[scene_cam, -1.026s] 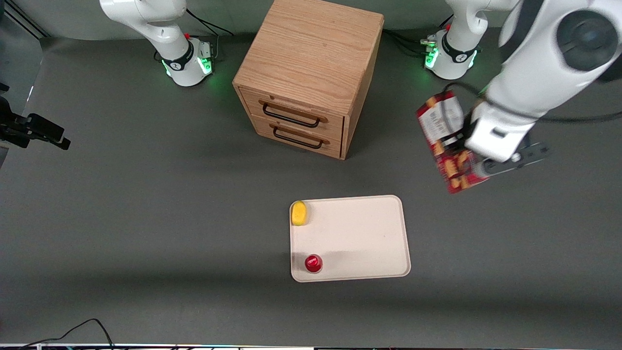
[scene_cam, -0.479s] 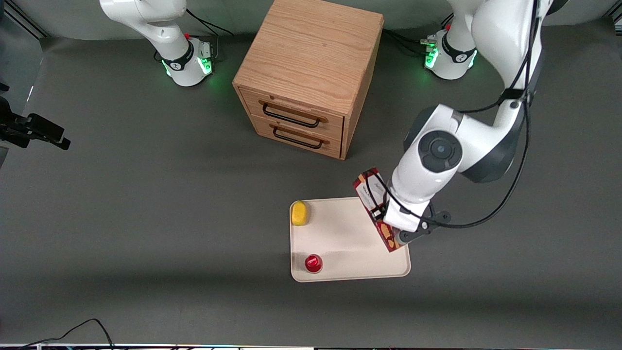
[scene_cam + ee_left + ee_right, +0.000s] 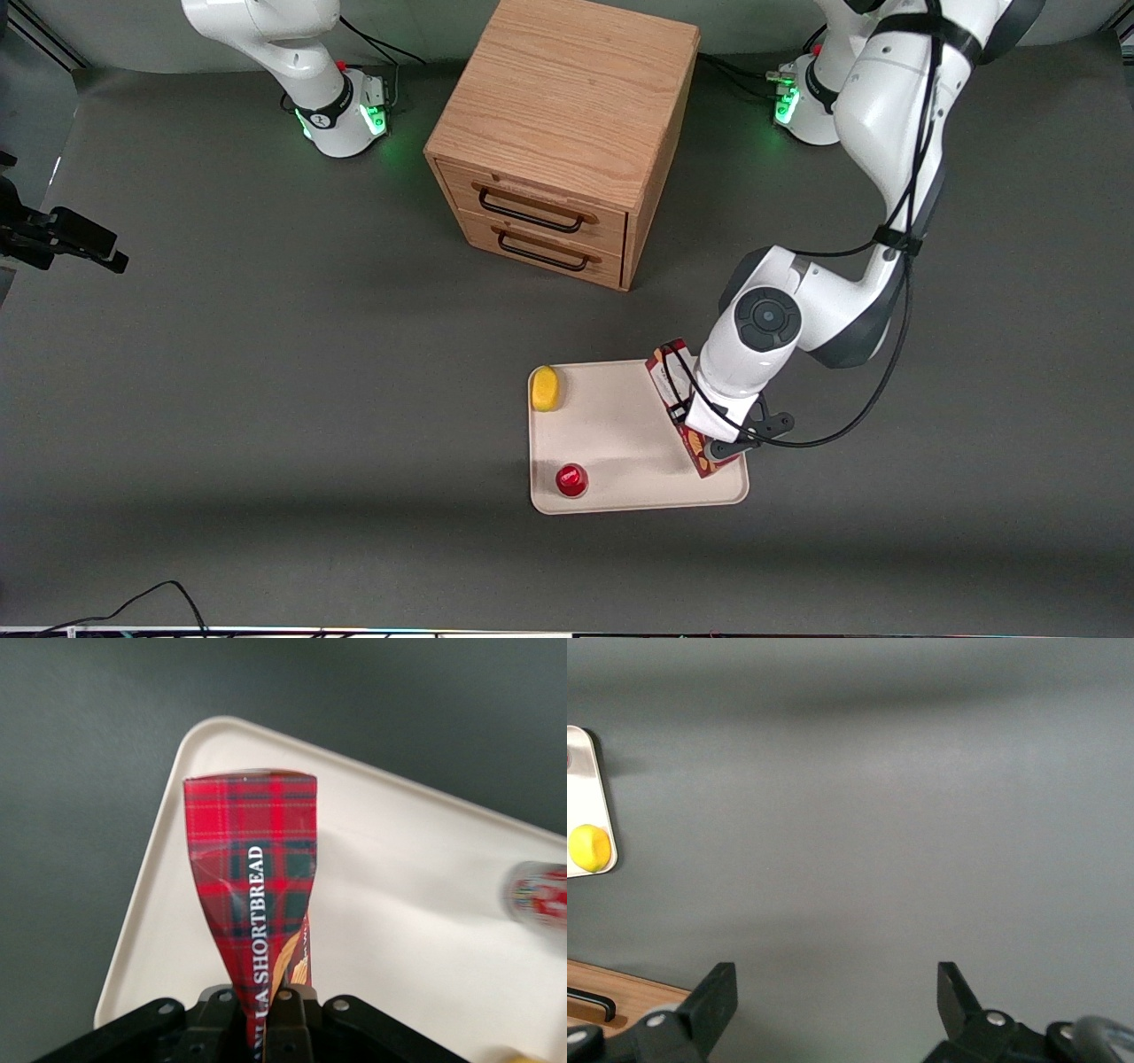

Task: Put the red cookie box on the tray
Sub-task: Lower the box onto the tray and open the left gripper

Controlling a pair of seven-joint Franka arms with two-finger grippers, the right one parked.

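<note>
Left wrist view shows the gripper (image 3: 266, 1010) clamped on the red cookie box (image 3: 257, 895), its fingers (image 3: 288, 1023) pinching the narrow tartan carton near the middle of its length, so the box projects on both sides of the jaws, unsupported. The carton's faces appear twisted and creased where the grip bears on them. Below the box lies the tray (image 3: 399, 859); one end of the box is above the tray near one rounded corner, close to the rim. Whether that end already touches the tray floor cannot be determined. In the front view the gripper (image 3: 709, 439) and the red cookie box (image 3: 666, 377) are over the tray (image 3: 620, 425) at the edge toward the working arm's end of the table, with the box's labelled end reaching about as far as the tray rim nearest the wooden drawer cabinet (image 3: 558, 133). Also on the tray are a yellow object (image 3: 546, 388) and a small round red object (image 3: 571, 479), both well apart from the box, toward the tray's parked-arm edge. Judged risks: releasing at this position may leave one end of the box resting on the rim or overhanging it, so that it tips or slides onto the table. The grip near the middle and soft carton may let the box pivot or sag during lowering. A release from height could let it bounce.
</note>
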